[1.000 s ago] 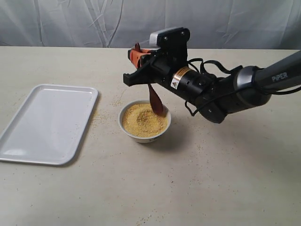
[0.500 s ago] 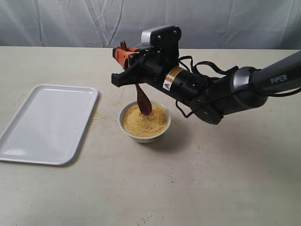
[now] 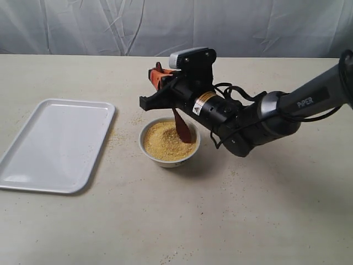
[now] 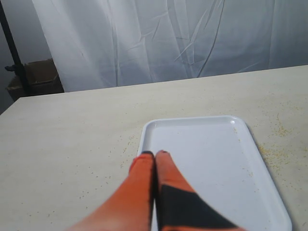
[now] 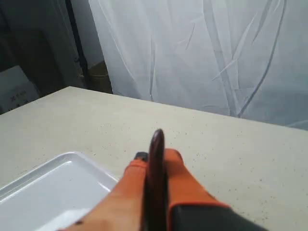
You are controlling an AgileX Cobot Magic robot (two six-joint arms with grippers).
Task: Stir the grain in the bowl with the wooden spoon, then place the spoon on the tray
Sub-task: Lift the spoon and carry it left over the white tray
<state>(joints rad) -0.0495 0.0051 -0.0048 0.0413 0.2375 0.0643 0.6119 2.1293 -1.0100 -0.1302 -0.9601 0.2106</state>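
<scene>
A small white bowl [image 3: 190,150] sits mid-table, filled with golden grain [image 3: 162,144]. The dark wooden spoon [image 3: 181,128] hangs nearly upright with its glossy bowl dipped into the grain at the right side. My right gripper [image 3: 159,77] is shut on the spoon's handle [image 5: 156,159] above the bowl's far rim. The white tray [image 3: 55,143] lies to the left, with nothing on it. My left gripper [image 4: 155,155] is shut on nothing, hovering over the tray [image 4: 207,154]; it does not show in the exterior view.
Loose grains are scattered on the beige table between tray and bowl [image 3: 124,130] and near the front edge [image 3: 171,256]. A white curtain [image 3: 83,25] hangs behind the table. The right arm [image 3: 265,118] stretches in from the right edge.
The spoon swept from the right of the bowl to the left, then back right; the right gripper followed with it. The tray and bowl stayed put.
</scene>
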